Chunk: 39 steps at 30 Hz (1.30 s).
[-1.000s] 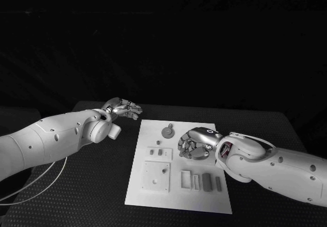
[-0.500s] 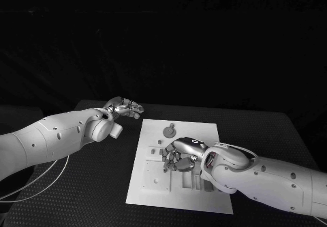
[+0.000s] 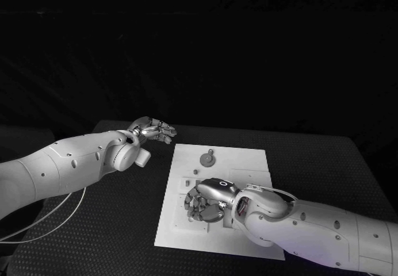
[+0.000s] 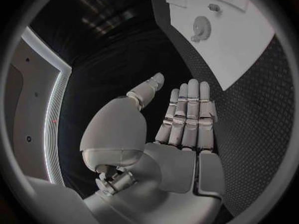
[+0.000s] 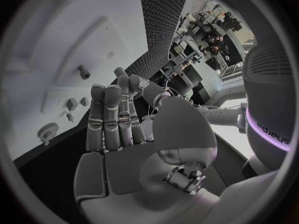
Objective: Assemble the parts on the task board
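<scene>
The task board [image 3: 217,201] lies in the middle of the black table [image 3: 124,218]. The right hand [image 3: 206,202] is over the near left part of the board, fingers curled together; it seems to hold a small part, but the fingertips are hard to see. The left hand [image 3: 152,130] hangs above the table beside the board's far left corner, fingers loosely curled. A round part [image 3: 206,159] lies on the far end of the board.

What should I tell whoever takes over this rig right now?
Left robot hand: open, fingers straight, holding nothing, hovering off the far left corner of the task board.
Right robot hand: partly closed, likely holding a small part, palm down over the board's near left area.
Parts: round disc part lies near the board's far edge; small pegs stand mid-board.
Done: a small part picked up, as far as I can tell.
Left: assemble everything.
</scene>
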### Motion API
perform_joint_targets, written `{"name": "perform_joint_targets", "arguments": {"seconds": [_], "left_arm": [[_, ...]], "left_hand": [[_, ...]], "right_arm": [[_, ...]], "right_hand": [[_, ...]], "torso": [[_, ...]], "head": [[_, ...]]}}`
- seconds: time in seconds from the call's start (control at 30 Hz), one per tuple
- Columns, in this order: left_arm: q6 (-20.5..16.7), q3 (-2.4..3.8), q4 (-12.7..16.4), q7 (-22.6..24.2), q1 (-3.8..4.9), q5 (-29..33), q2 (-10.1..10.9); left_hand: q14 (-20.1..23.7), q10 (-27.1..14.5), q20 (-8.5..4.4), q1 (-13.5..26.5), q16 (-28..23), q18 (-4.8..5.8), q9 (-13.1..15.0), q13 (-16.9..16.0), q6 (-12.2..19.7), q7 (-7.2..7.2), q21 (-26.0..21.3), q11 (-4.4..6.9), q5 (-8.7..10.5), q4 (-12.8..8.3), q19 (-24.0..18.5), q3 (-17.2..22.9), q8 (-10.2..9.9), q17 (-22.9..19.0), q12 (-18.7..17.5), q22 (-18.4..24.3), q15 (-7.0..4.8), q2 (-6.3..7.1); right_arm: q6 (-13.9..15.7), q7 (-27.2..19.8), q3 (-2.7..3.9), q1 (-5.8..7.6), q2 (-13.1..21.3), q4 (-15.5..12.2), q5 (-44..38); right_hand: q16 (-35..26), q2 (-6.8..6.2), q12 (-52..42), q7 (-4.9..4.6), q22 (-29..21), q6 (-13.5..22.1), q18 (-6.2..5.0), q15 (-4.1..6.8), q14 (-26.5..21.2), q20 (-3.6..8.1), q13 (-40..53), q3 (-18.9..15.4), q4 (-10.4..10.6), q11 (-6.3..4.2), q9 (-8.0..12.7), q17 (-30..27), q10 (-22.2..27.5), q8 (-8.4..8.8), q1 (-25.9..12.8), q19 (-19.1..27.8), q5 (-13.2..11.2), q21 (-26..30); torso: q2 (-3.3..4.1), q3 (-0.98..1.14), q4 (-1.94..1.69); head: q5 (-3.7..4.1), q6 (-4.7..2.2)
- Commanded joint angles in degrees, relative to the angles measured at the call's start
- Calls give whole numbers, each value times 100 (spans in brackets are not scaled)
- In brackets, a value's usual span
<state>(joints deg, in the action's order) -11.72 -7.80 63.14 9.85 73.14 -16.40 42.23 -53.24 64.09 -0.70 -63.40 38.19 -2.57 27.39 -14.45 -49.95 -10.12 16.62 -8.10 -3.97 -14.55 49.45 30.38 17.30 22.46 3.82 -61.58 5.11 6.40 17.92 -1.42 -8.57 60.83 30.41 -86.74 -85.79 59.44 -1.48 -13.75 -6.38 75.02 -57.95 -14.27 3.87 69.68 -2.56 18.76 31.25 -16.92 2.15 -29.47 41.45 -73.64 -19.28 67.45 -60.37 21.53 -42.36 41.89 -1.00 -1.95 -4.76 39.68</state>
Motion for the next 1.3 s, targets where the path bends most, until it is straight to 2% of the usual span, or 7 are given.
{"name": "perform_joint_targets", "arguments": {"seconds": [0.03,0.3,0.83,1.3], "left_arm": [[60,4,11,72,13,28,-13],[63,4,17,70,13,29,-9],[75,4,23,68,13,29,-4],[79,4,26,68,13,29,-3]], "left_hand": [[-35,37,2,-12,-29,-1,-9,9,23,1,-39,10,32,11,51,-37,30,7,24,-2,-10,-28],[-36,37,2,-13,-34,-1,-10,10,23,2,-40,10,32,12,52,-38,31,13,24,-2,-10,-28],[-37,37,2,-11,-43,-1,-11,12,24,1,-44,10,32,14,52,-40,31,24,23,-3,-9,-28],[-38,37,2,-12,-52,-1,-12,14,25,1,-47,10,32,16,52,-41,31,36,23,-3,-9,-28]], "right_arm": [[22,-51,-10,-59,-62,52,-350],[-1,-25,-33,-151,-156,169,-520],[-30,41,-62,-178,-185,286,-737],[-13,90,-63,-178,-163,351,-813]], "right_hand": [[22,66,35,54,110,-122,-73,36,16,26,-3,44,-2,-10,-247,7,-5,-147,-6,19,22,-32],[25,64,37,54,111,-121,-73,35,14,26,0,50,-3,-10,-251,7,-4,-147,-3,21,22,-33],[32,58,38,55,112,-122,-73,36,13,27,6,62,-2,-10,-260,9,-6,-148,5,22,22,-39],[38,53,40,55,113,-122,-73,37,13,28,12,72,-2,-11,-268,11,-7,-149,10,21,22,-45]], "torso": [[1,-3,-2],[2,-1,-2],[-1,1,2],[-1,-1,1]], "head": [[-12,21],[-16,39],[-21,50],[-26,64]]}}
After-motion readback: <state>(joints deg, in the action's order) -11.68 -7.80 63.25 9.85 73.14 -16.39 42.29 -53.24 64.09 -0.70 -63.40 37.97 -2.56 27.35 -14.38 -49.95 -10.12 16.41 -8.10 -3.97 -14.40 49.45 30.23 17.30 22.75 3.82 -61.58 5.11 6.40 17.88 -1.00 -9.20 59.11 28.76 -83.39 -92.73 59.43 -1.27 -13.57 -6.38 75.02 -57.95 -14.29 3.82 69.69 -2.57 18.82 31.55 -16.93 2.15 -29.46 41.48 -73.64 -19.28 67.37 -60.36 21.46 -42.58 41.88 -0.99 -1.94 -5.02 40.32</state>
